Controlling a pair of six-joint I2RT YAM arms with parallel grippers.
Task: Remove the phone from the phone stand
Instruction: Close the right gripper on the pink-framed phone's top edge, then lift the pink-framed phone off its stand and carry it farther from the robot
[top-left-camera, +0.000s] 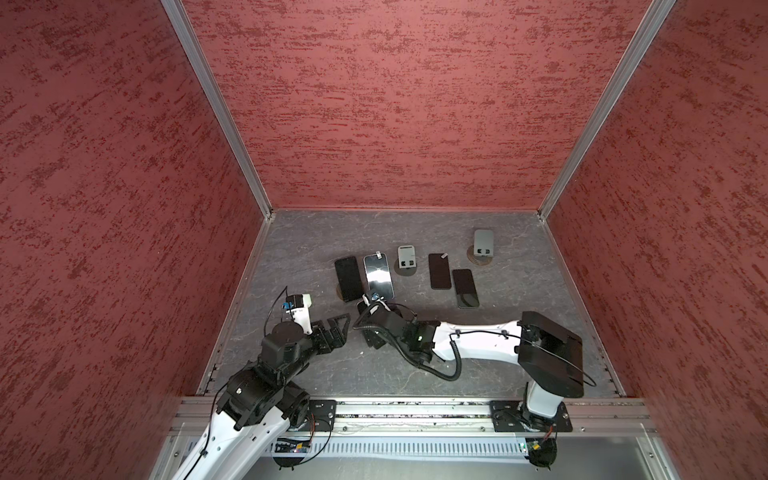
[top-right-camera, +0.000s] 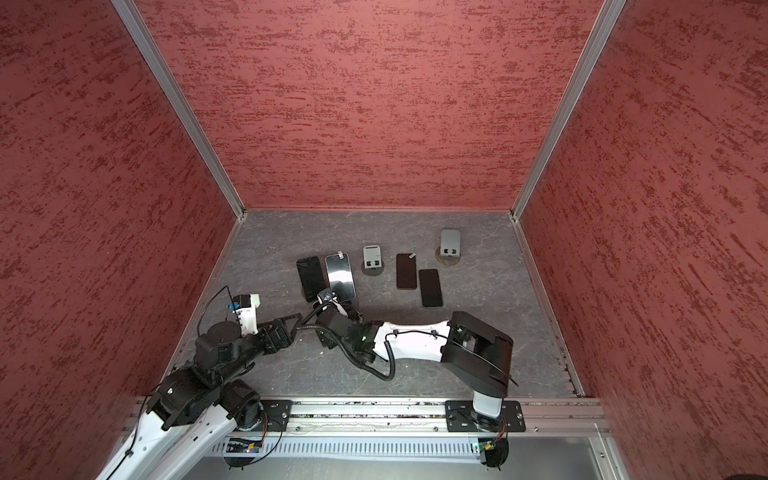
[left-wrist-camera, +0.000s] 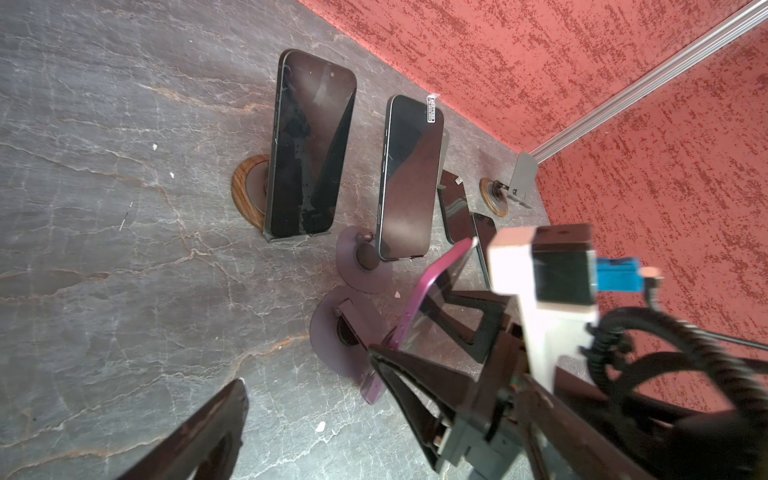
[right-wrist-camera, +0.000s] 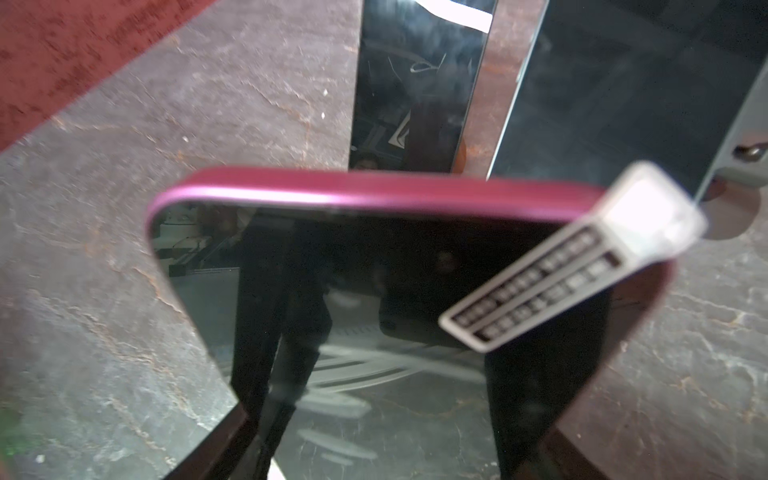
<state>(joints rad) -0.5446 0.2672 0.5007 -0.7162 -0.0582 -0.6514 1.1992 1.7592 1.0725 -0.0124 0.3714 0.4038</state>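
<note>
- The right pincer is gripping the purple phone, with one finger pressing on each of its long side edges.
- The purple phone is leaning at a slant over the round stand, whose flat base is sitting on the table. Its lower end is dipping close to that base, and I cannot tell whether it is touching the stand's lip.
- A label strip is sticking to the screen near one top corner and jutting past the edge.
- The left pincer is hanging wide open just beside the right one, with its tips pointing towards the right wrist.
- The wood-rimmed stand is holding a dark phone nearly upright, with the lower edge sitting in the lip.
- Next to it, the middle stand is holding a glossy phone, which is wearing a small sticker at its top.
- Farther back, a grey stand and a far grey stand on a wooden base are standing with their plates bare.
- Between those two, two flat phones are lying face up on the table, just beside each other.
</note>
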